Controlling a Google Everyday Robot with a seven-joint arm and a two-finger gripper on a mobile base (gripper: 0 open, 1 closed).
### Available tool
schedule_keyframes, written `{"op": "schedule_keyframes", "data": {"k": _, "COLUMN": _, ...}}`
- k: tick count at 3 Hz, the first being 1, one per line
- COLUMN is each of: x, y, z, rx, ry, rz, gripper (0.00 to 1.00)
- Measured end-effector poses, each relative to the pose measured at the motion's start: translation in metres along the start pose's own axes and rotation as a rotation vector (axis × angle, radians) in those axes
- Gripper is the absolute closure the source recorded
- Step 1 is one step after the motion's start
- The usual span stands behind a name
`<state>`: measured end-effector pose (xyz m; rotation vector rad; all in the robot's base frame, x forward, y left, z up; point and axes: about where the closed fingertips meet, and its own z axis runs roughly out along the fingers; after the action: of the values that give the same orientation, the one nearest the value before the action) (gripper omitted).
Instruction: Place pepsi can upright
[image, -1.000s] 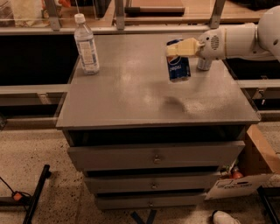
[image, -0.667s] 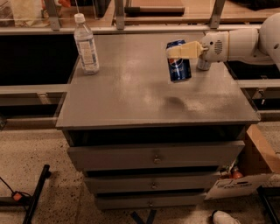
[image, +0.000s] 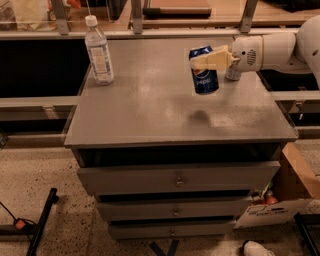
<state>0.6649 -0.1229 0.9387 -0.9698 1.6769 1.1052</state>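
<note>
The dark-blue pepsi can (image: 204, 71) with a silver top is held nearly upright, tilted slightly, in the air above the right half of the grey cabinet top (image: 150, 107). Its shadow falls on the surface below it. My gripper (image: 202, 60) reaches in from the right on a white arm and is shut on the can's upper part with cream-coloured fingers (image: 214, 60).
A clear plastic water bottle (image: 99, 50) stands at the far left of the top. A silver can (image: 233, 73) stands behind my wrist at the right. Drawers are below the top. A cardboard box (image: 292, 192) sits on the floor at the right.
The can has turned from more tilted to nearly upright in my grip and shifted slightly. The bottle has not moved.
</note>
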Motion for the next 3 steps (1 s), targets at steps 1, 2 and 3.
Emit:
{"op": "schedule_keyframes", "data": {"k": 1, "x": -0.002, "y": 0.002, "z": 0.003, "rx": -0.019, "ry": -0.020, "rz": -0.034, "gripper": 1.00}}
{"op": "schedule_keyframes", "data": {"k": 2, "x": -0.004, "y": 0.004, "z": 0.003, "rx": -0.051, "ry": -0.063, "rz": -0.144, "gripper": 1.00}}
{"op": "schedule_keyframes", "data": {"k": 3, "x": -0.006, "y": 0.012, "z": 0.001, "rx": -0.094, "ry": -0.110, "rz": -0.310, "gripper": 1.00}}
